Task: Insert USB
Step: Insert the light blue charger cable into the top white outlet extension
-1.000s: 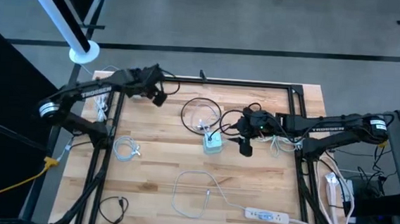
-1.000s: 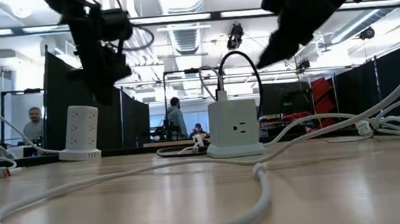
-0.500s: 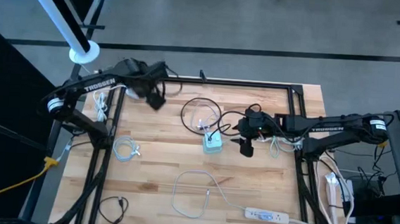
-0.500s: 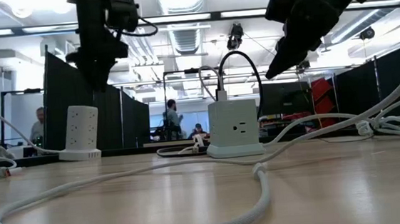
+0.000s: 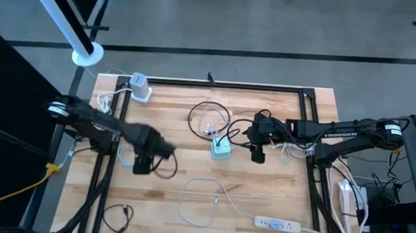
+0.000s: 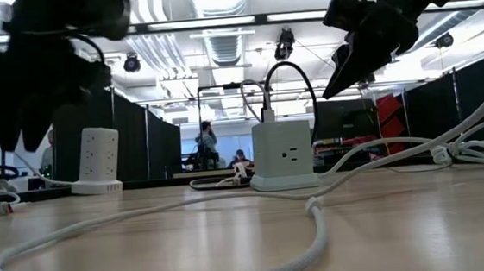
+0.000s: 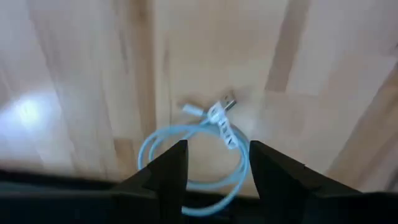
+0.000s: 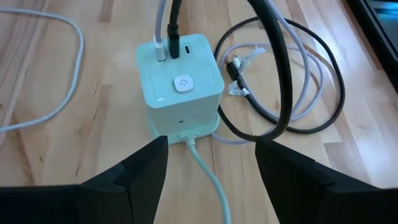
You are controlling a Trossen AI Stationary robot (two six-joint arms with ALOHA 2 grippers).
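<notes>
The pale green cube power hub (image 5: 220,148) (image 8: 180,84) (image 6: 282,154) stands mid-table on its base. A white plug and a black plug (image 8: 173,28) stick into its top, and the black cable loops behind it (image 5: 209,116). My right gripper (image 5: 257,146) (image 8: 211,186) hovers open just right of the hub, above the table (image 6: 364,39). A coiled light-blue USB cable (image 5: 128,155) (image 7: 199,140) lies flat on the left side, its metal plug (image 7: 227,101) pointing away from the coil. My left gripper (image 5: 143,156) (image 7: 214,180) hangs open over that coil.
A white tower power strip (image 5: 140,87) (image 6: 99,160) stands at the far left corner. A white cable loop (image 5: 202,200) and a flat power strip (image 5: 277,224) lie near the front edge. A small black cable (image 5: 116,216) lies front left. People show in the room behind.
My left arm has swung from the far left corner, by the tower strip, toward the near edge and down, ending over the coiled light-blue cable. The hub and the cables have stayed put.
</notes>
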